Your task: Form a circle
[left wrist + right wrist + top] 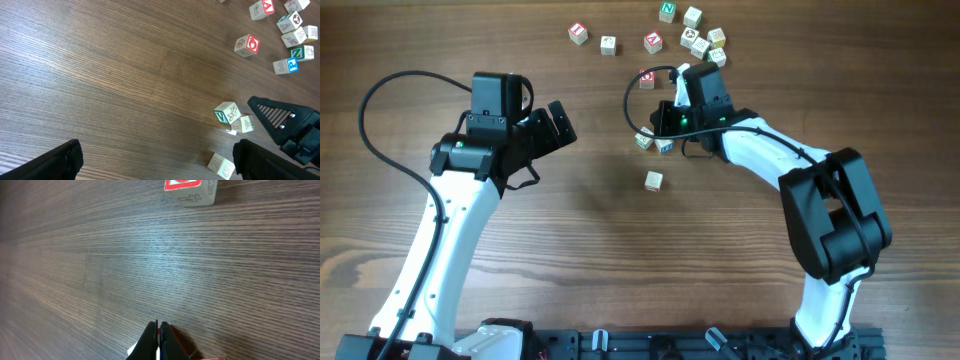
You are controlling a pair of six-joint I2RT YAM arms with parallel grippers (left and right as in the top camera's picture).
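The circle is a small cluster of pale letter cubes in mid-table. In the left wrist view two of its cubes touch each other. My right gripper is shut with nothing between its fingers, its tips low at the cluster's upper right edge. In the right wrist view the shut right gripper stands over a red and white cube that is mostly hidden. My left gripper hangs open well to the left, holding nothing. In the left wrist view its dark fingers frame bare wood.
A lone cube lies below the cluster, near my left gripper's right finger. A red-faced cube sits above it. Several loose letter cubes are scattered along the far edge. A black cable loops by the right wrist.
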